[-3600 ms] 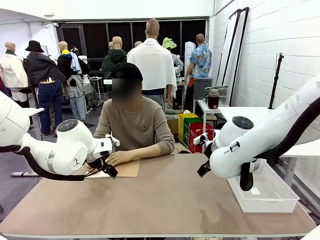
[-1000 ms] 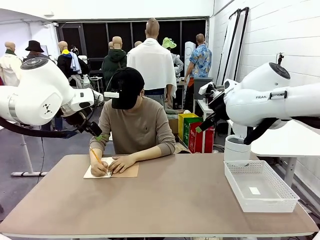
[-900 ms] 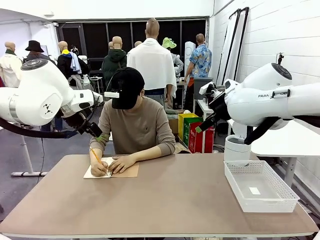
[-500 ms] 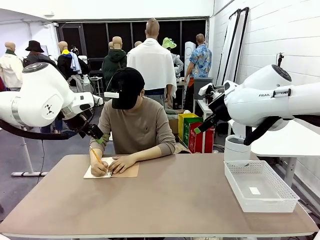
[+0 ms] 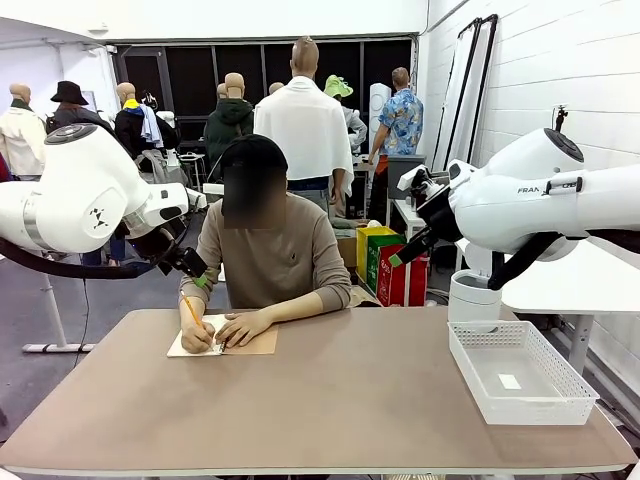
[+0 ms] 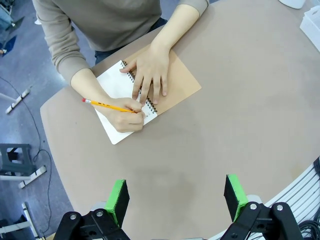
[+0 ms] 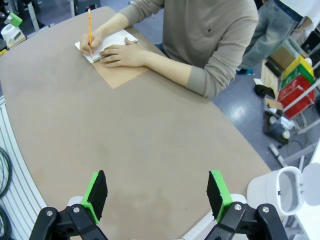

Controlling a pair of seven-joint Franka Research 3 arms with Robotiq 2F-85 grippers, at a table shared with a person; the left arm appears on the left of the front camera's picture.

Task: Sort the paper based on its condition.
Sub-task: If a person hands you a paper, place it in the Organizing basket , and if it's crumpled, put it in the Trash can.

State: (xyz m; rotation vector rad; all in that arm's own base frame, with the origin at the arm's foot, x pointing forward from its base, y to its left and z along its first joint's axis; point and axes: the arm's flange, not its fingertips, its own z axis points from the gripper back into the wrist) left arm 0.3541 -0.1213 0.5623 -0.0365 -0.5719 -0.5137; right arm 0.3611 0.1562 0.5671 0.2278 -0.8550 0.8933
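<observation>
Front view: left tool (image 5: 197,272) and right tool (image 5: 398,259) are hanging high over the table (image 5: 330,410); a small white paper (image 5: 509,381) is lying inside the basket (image 5: 525,405); a person is writing in a notebook (image 5: 252,343). Left wrist view: left tool (image 6: 176,196) is gaping wide, gripping nothing; pencil (image 6: 107,106) is touching the notebook page. Right wrist view: right tool (image 7: 156,192) is spread fully, empty, above bare table.
</observation>
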